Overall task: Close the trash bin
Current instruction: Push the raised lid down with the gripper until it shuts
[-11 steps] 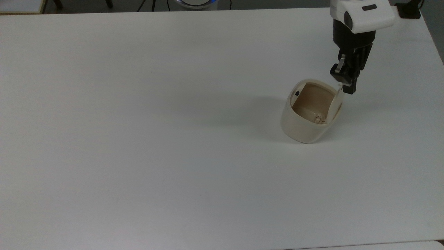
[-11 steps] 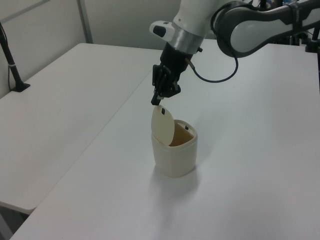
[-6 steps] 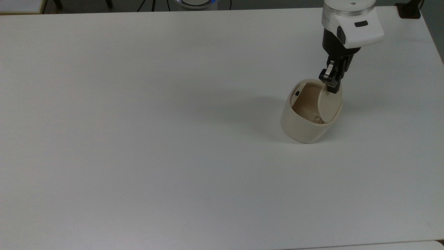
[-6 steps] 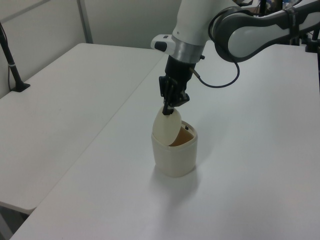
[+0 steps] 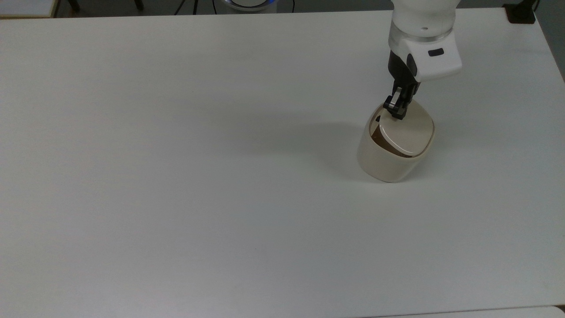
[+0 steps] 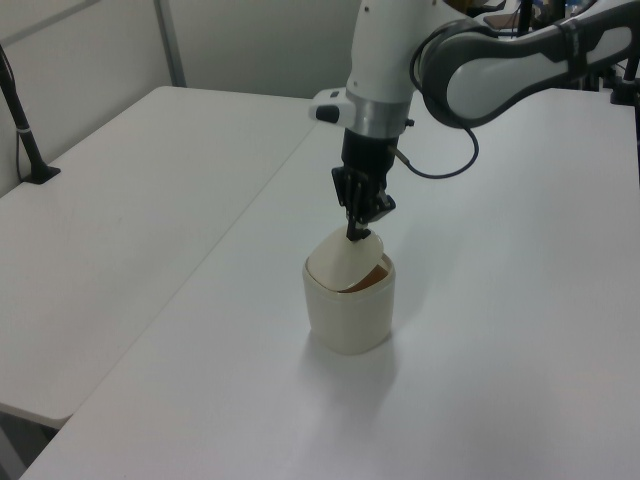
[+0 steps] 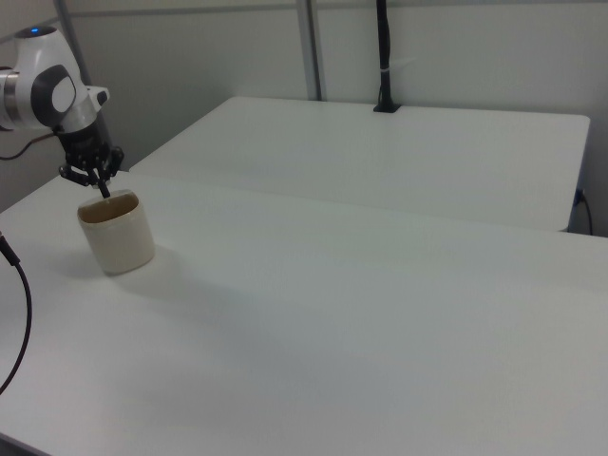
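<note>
- In the top view, the table [image 5: 176,176] is white and bare at the left.
- The trash bin [image 5: 394,145] stands toward the top view's right, upright on the table.
- Its lid [image 5: 408,132] is tilted and almost down; a thin brown gap shows at the lid's left edge.
- The gripper [image 5: 396,110] touches the lid's upper left edge, its 2 fingers pressed together.
- In the left view, the gripper [image 6: 360,227] points down onto the lid [image 6: 345,262].
</note>
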Tool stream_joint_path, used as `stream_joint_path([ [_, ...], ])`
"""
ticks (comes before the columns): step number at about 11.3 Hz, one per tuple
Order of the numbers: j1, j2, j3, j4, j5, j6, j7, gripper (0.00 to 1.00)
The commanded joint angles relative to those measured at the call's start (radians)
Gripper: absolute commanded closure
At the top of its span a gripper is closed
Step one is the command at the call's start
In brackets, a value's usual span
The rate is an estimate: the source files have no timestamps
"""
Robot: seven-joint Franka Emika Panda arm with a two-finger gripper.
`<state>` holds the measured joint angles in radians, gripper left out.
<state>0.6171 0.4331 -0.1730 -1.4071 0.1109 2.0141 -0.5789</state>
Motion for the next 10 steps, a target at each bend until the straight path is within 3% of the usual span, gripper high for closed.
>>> stream_joint_path([
  [1, 0.009, -0.011, -0.01, -0.067, 0.016, -0.006, -0.041, 1.0],
  [9, 0.018, 0.019, -0.008, -0.066, 0.013, -0.012, -0.02, 1.0],
  [10, 0.018, 0.006, -0.008, -0.062, 0.015, -0.012, 0.037, 0.77],
])
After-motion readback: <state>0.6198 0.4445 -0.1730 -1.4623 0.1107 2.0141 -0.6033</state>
